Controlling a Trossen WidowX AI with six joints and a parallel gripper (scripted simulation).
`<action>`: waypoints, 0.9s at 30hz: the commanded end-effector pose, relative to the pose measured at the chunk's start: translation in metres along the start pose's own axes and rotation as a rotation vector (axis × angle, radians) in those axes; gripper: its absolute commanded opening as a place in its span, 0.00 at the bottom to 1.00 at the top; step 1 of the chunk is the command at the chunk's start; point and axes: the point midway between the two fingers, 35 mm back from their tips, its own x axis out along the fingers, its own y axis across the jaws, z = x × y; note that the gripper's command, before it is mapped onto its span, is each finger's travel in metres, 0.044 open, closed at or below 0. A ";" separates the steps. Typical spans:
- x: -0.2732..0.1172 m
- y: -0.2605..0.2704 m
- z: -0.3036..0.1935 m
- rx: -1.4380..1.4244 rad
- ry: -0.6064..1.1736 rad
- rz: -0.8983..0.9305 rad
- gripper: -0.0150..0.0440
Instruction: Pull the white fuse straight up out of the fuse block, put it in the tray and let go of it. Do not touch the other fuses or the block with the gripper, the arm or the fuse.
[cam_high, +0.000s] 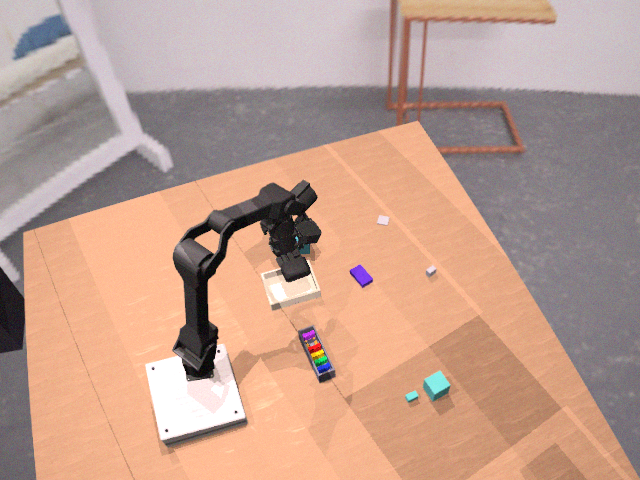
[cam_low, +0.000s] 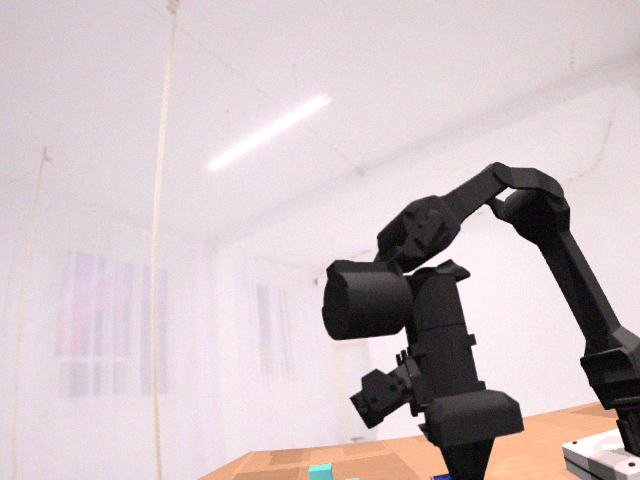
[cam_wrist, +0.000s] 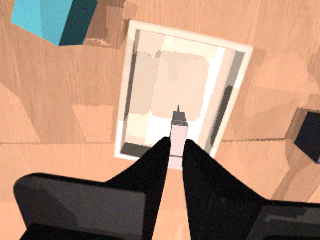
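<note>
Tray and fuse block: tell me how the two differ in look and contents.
The tray is pale cream, broad and shallow; the fuse block is dark, long and narrow. The tray holds nothing yet, though the gripper hangs over it, fingers shut on the white fuse; the fuse block holds a row of coloured fuses. Both are open-topped boxes lying flat on the table.

Wood, plastic, matt finishes

Table (cam_high: 423, 330) looks like smooth grained wood; arm (cam_high: 193, 289) matt black; tray (cam_wrist: 235, 85) and fuse (cam_wrist: 177, 142) plain matt white.
</note>
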 end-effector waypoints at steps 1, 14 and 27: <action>0.008 0.001 -0.001 0.005 0.006 -0.008 0.25; 0.029 0.001 -0.001 0.005 0.006 -0.008 0.25; 0.036 0.001 -0.001 0.005 0.002 -0.002 0.34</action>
